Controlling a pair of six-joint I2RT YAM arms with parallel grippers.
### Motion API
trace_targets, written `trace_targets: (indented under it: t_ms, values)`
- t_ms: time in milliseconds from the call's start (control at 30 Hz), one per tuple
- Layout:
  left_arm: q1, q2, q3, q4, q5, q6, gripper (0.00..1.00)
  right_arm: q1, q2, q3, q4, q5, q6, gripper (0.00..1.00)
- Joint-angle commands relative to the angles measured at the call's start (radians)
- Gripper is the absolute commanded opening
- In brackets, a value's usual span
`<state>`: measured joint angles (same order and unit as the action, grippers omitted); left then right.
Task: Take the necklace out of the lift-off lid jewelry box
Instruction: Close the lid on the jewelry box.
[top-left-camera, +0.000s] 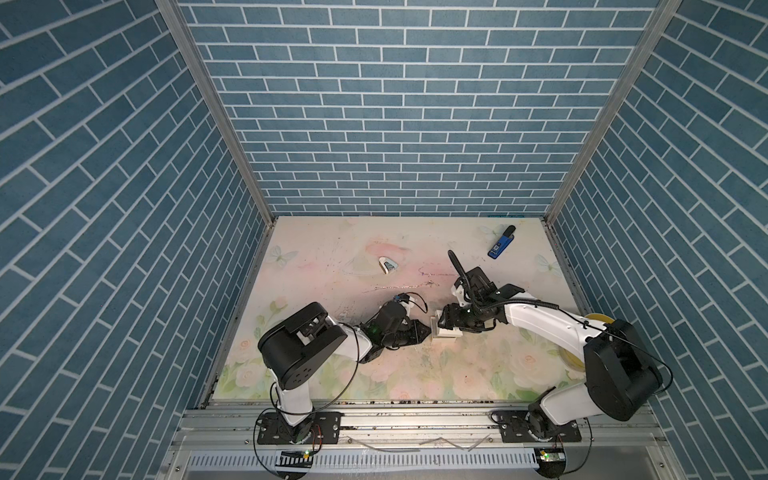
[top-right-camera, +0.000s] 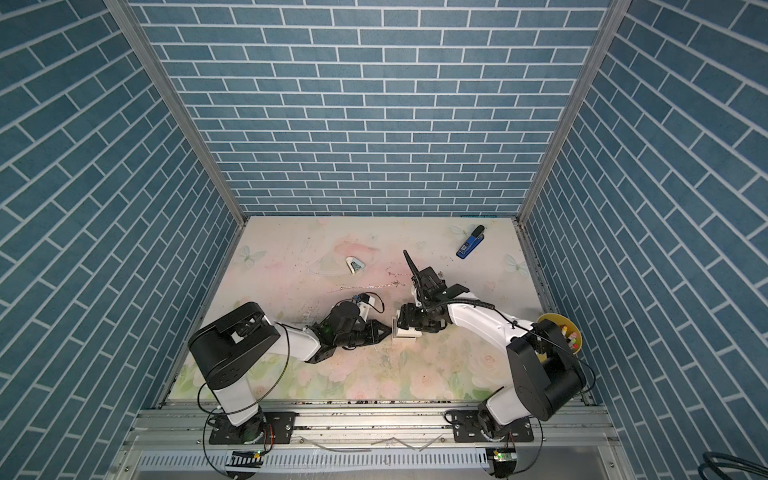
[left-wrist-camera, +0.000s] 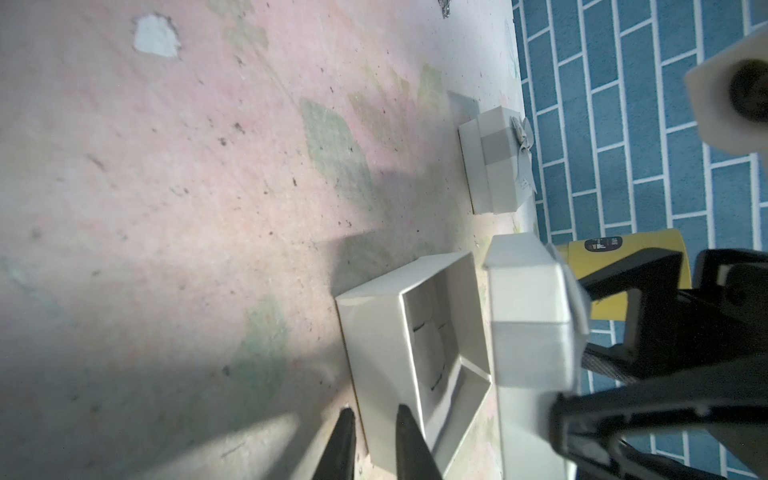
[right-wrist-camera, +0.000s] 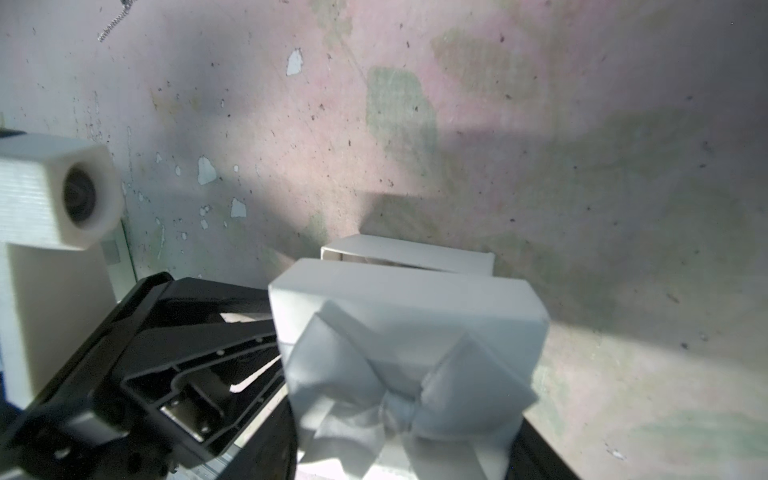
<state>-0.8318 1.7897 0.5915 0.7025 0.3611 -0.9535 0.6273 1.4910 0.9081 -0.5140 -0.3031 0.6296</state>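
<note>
The white jewelry box (left-wrist-camera: 374, 374) lies open, showing a white slitted insert (left-wrist-camera: 432, 353). No necklace shows inside it. My left gripper (left-wrist-camera: 376, 419) (top-left-camera: 429, 330) is shut on the box's near edge. The lift-off lid (left-wrist-camera: 532, 311) (right-wrist-camera: 407, 332), with its grey bow facing the right wrist camera, hangs just beyond the box. My right gripper (right-wrist-camera: 403, 449) (top-left-camera: 442, 322) is shut on it. A thin necklace-like chain (top-left-camera: 399, 286) (top-right-camera: 370, 286) lies stretched on the table behind both grippers, apart from the box.
A second white box with a grey ribbon (left-wrist-camera: 494, 162) stands closed to the right of the open box. A yellow bowl (top-right-camera: 561, 328) sits under the right arm. At the back lie a blue stapler-like object (top-left-camera: 500, 245) and a small white-and-teal item (top-left-camera: 388, 266).
</note>
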Motion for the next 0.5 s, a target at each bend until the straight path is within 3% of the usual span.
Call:
trace_targets:
  t_ms: [0,467]
  values:
    - [-0.006,0.008,0.009,0.017,-0.005,0.002,0.2,-0.001,0.021,0.006,0.005,-0.018,0.006,0.63]
    - [-0.006,0.014,0.014,0.02,-0.002,0.002,0.2,-0.001,0.054,0.009,0.02,-0.033,-0.003,0.64]
